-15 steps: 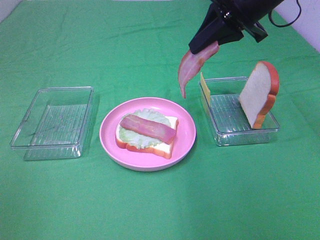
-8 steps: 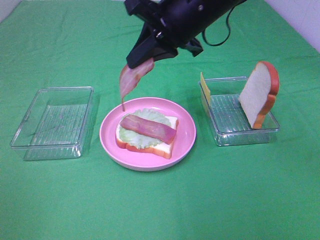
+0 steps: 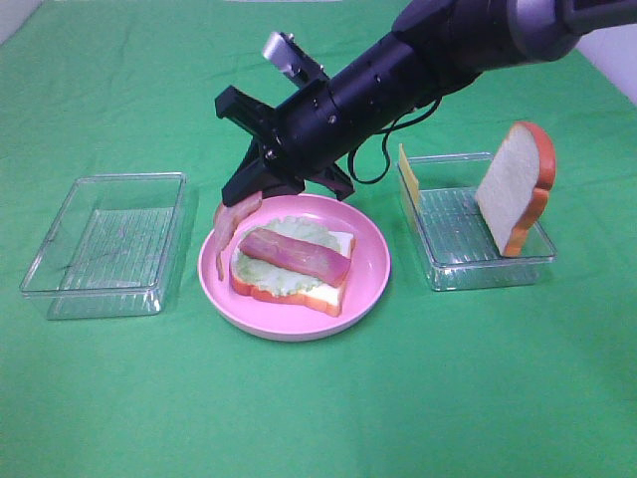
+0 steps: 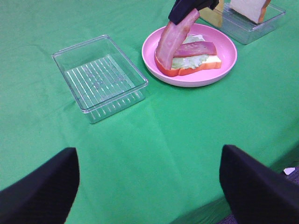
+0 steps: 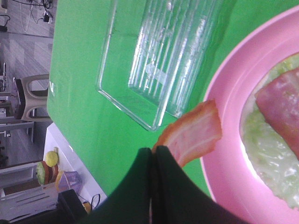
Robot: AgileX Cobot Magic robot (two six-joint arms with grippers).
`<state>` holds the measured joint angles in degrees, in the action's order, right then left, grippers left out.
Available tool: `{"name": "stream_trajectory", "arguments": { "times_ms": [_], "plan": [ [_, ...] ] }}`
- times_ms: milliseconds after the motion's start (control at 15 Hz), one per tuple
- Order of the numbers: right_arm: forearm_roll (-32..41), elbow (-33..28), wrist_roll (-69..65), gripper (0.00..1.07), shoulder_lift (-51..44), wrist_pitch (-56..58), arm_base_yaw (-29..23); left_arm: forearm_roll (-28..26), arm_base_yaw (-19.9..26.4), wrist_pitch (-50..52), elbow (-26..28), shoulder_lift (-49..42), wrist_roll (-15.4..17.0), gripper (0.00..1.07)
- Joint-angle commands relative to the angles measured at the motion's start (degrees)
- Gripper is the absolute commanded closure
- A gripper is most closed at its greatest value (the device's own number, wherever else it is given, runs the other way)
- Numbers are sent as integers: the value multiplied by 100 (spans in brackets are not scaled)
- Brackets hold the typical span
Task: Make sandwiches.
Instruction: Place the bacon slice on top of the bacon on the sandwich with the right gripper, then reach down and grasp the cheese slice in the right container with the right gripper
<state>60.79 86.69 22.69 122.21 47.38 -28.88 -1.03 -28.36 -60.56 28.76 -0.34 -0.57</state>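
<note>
Laying a second bacon strip [image 3: 232, 221]: my right gripper [image 3: 259, 187] is clamped on its top end, tail hanging at the plate [image 3: 370, 261] rim just beside the half-built sandwich [image 3: 299, 277], so next, I judge, shift inward over the lettuce [image 3: 299, 230], then release.

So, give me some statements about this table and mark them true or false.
The right tool grips a reddish bacon strip. True.
The round pink plate holds no bread. False: a white bread slice with pale green lettuce lies on it.
Another white bread slice leans in the right clear plastic tray. True.
The yellow cheese slice lies on the plate. False: it stands in that tray.
The left tool is shut. False: it is open.
</note>
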Motion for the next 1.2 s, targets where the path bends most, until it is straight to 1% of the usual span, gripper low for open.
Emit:
{"name": "stream_trajectory", "arguments": {
  "times_ms": [67, 200, 267, 333, 400, 467, 533, 667, 733, 800, 867, 1067, 1200],
  "plan": [
    [-206, -23, -149, 107, 178, 0, 17, -46, -11, 63, -17, -126, 6, 28],
    [-579, -23, -407, 98, 223, -183, 17, -46, -11, 63, -17, -126, 6, 28],
    [-877, -23, -619, 87, 223, -292, 17, -46, -11, 63, -17, -120, 6, 28],
    [-1215, -23, -796, 72, 201, -384, 17, -46, -11, 63, -17, -120, 6, 28],
    [-1536, -23, -934, 59, 172, -458, 17, -46, -11, 63, -17, -120, 6, 28],
    [-1948, -23, -1054, 50, 132, -493, 17, -46, -11, 63, -17, -120, 6, 28],
    [-2269, -23, -1209, 46, 92, -493, 17, -46, -11, 63, -17, -120, 6, 28],
    [-3037, -23, -1650, 44, -57, -476, 17, -46, -11, 63, -17, -120, 6, 28],
    [-3214, -23, -1770, 44, -120, -464, 17, -46, -11, 63, -17, -120, 6, 28],
    [-3793, -23, -2120, 41, -413, -390, 17, -46, -11, 63, -17, -120, 6, 28],
    [-4045, -23, -2235, 39, -613, -350, 17, -46, -11, 63, -17, -120, 6, 28],
    [-4366, -23, -2349, 39, -1083, -223, 46, -46, -11, 63, -17, -120, 6, 28],
    [-4521, -23, -2481, 39, -1432, 52, 223, -46, -11, 63, -17, -120, 6, 28]
  ]
}}
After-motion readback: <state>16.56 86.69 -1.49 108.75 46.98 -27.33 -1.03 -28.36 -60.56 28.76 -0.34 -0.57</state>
